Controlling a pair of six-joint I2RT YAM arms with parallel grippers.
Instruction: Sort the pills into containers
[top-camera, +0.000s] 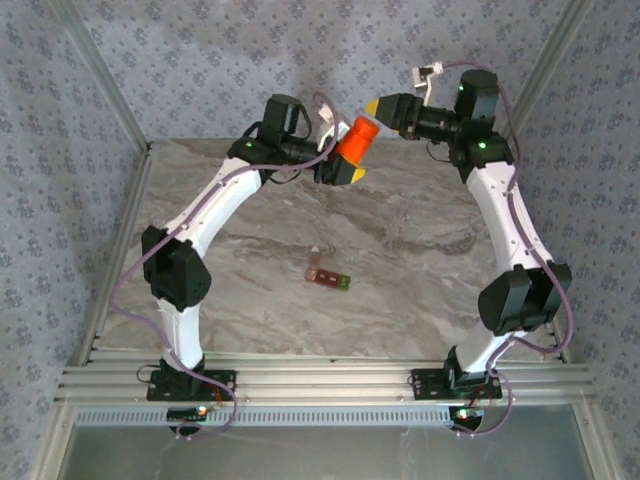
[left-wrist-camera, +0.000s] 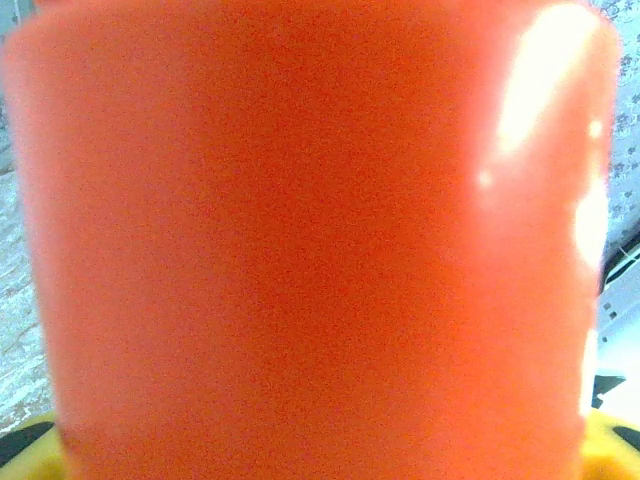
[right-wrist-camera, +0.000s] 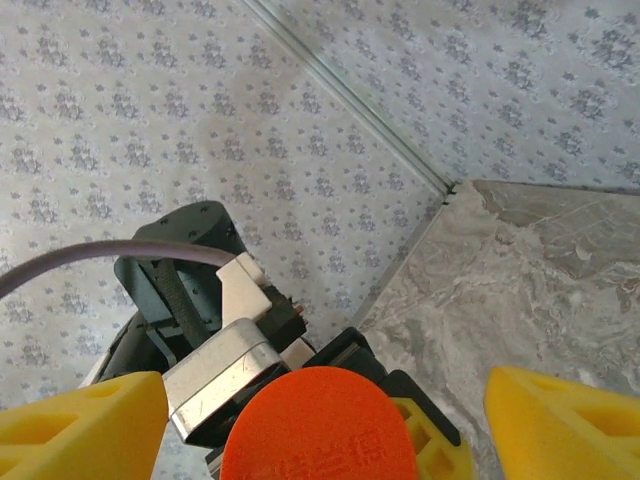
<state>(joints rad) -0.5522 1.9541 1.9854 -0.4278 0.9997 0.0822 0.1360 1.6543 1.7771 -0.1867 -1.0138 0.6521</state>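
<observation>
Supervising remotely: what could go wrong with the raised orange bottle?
The left gripper holds the orange bottle in the air; if the open right gripper closes off-centre on its end, the bottle may twist loose and drop. The pill organizer lies apart on the table, so anything spilling here would likely miss it.

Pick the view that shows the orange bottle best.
Top external: the orange bottle shows clearly, held by the left gripper. Left wrist gives a blurred orange wall; right wrist, its end between yellow fingers.
</observation>
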